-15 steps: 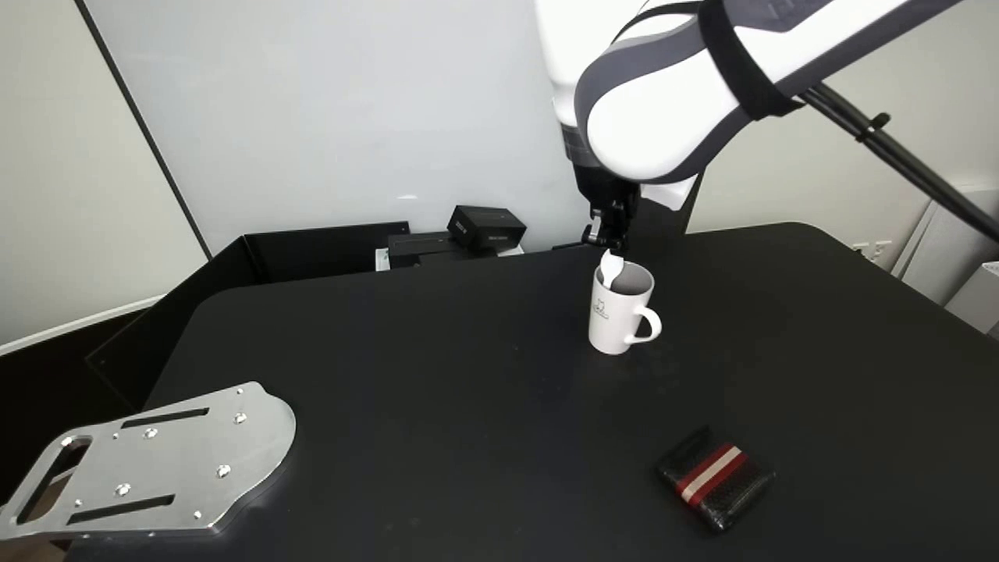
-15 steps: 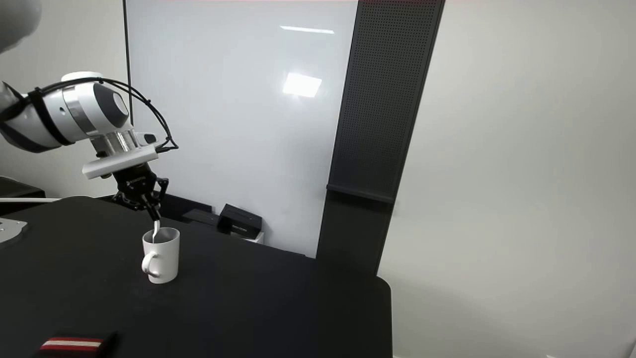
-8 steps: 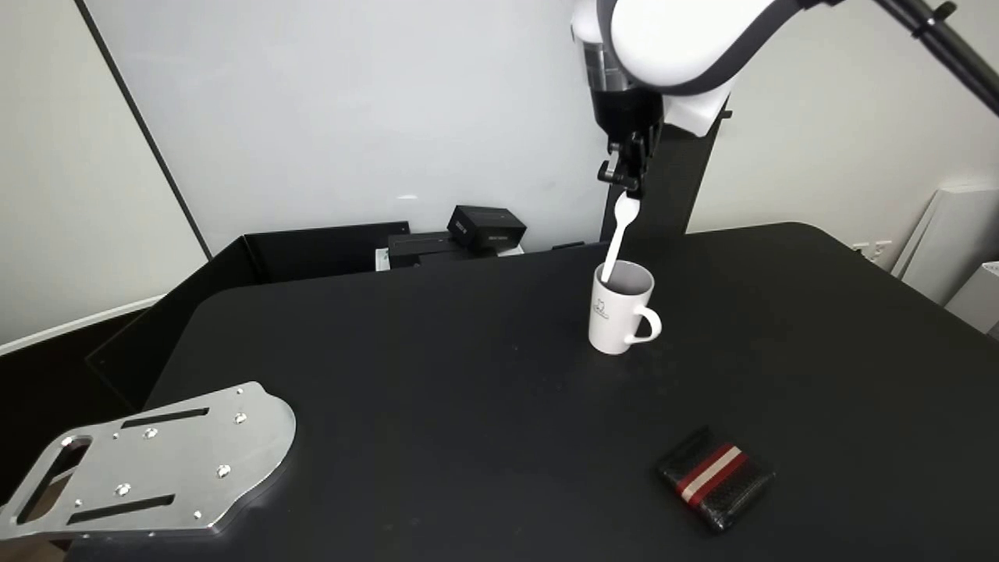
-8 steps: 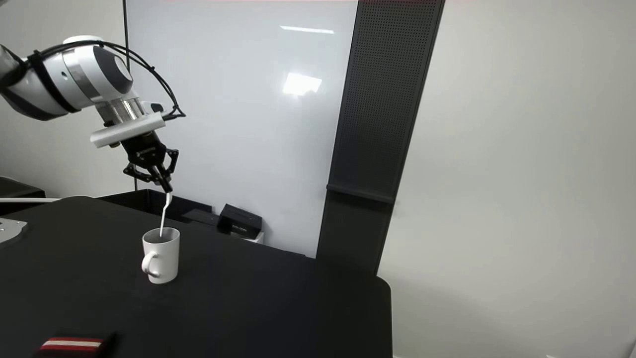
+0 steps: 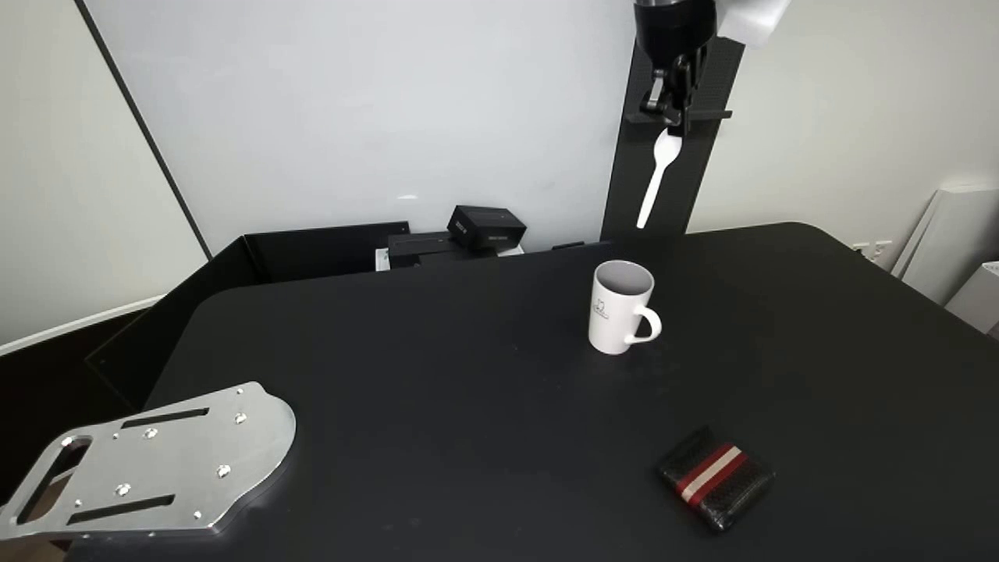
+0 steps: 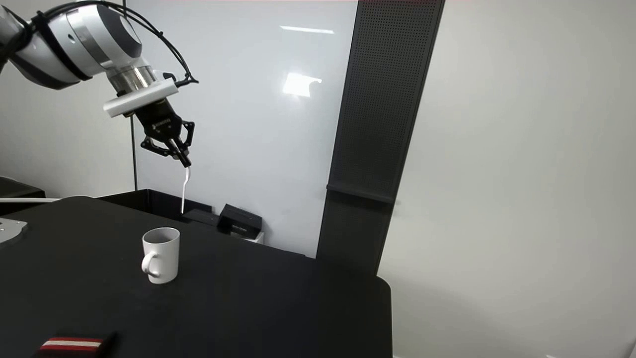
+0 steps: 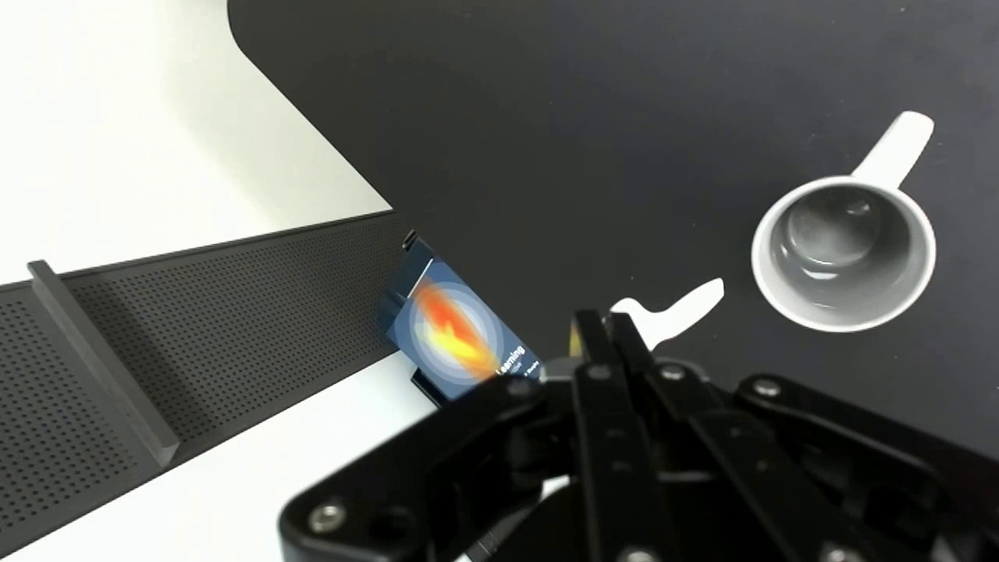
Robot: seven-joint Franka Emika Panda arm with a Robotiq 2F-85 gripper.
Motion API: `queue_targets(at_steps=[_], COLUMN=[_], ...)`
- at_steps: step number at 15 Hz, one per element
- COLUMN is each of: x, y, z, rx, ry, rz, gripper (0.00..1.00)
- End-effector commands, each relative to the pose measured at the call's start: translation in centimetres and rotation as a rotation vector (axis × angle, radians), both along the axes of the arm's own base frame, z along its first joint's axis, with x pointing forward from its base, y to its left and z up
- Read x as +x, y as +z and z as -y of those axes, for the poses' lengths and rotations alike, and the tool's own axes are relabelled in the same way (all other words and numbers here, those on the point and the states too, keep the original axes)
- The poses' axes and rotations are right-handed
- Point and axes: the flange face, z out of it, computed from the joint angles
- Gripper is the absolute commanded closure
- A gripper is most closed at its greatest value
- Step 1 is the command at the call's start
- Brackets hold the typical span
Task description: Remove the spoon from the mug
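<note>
My gripper (image 5: 676,129) is shut on the bowl end of the white spoon (image 5: 660,173), whose handle hangs down. Gripper (image 6: 185,164) and spoon (image 6: 184,190) are high above the table, wholly out of the mug. The white mug (image 5: 615,324) stands upright on the black table, its handle to one side. It also shows in an exterior view (image 6: 166,261). In the wrist view the shut gripper (image 7: 607,316) has the spoon (image 7: 680,314) sticking out beyond its tips, apart from the mug (image 7: 844,251), which is empty inside.
A black-and-red block (image 5: 714,480) lies at the table's front. A silver metal plate (image 5: 183,460) lies at the left. Black boxes (image 5: 488,226) stand behind the table's far edge. The wrist view shows a colourful book cover (image 7: 460,336) and a dark perforated panel (image 7: 257,304).
My gripper, shut on the spoon, has risen and moved to the right in both exterior views. The spoon has come out of the mug. The mug has not moved.
</note>
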Motion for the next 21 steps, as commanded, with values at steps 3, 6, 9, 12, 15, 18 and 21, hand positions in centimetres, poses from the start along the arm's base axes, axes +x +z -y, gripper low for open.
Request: queue_targets(at_steps=[3, 6, 9, 12, 15, 18, 21], x=[-1.3, -1.9, -2.4, -2.6, -2.6, -2.4, -2.4], y=[-0.7, -3.4, -6.6, -10.1, -13.5, -16.3, -18.7], z=[3.8, 6.1, 8.2, 10.1, 11.3, 11.6, 11.4], rx=[-0.044, -0.084, -0.086, -0.049, 0.037, 0.086, 0.124], ry=[-0.073, -0.100, -0.085, -0.055, 0.026, 0.109, 0.168], rz=[-0.085, -0.204, -0.351, -0.479, -0.570, -0.611, -0.649], gripper=[0.99, 0.99, 0.99, 0.99, 0.99, 0.99, 0.99])
